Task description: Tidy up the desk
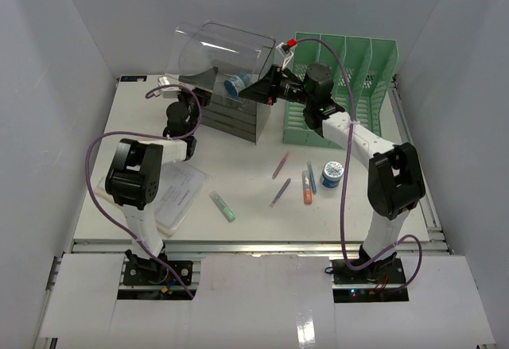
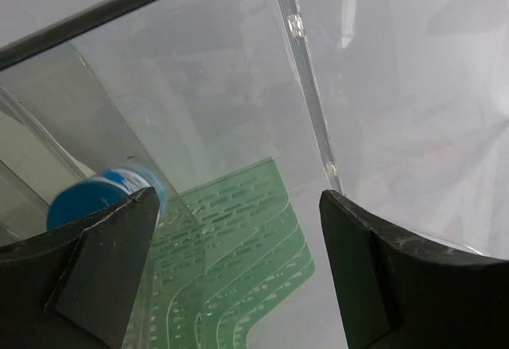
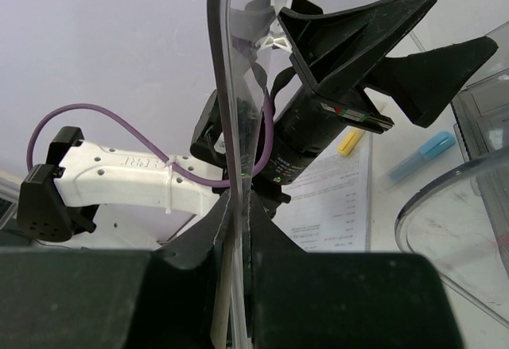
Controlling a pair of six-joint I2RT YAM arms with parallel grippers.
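Overhead, the white surface (image 1: pixel 238 166) fills the booth; at its back a clear box (image 1: pixel 231 114), lid (image 1: pixel 227 43) raised, shows a blue-capped jar (image 1: pixel 235 86), beside a green file rack (image 1: pixel 358 71). Left wrist: left jaws gape, released. Right wrist: right jaws clench the lid.

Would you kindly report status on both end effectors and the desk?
Left end effector open. Right end effector shut on clear lid. Desk: pens, jar loose.

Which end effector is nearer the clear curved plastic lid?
Right. The right end effector pinches the clear curved plastic lid at its edge; the left end effector hangs open beside it.
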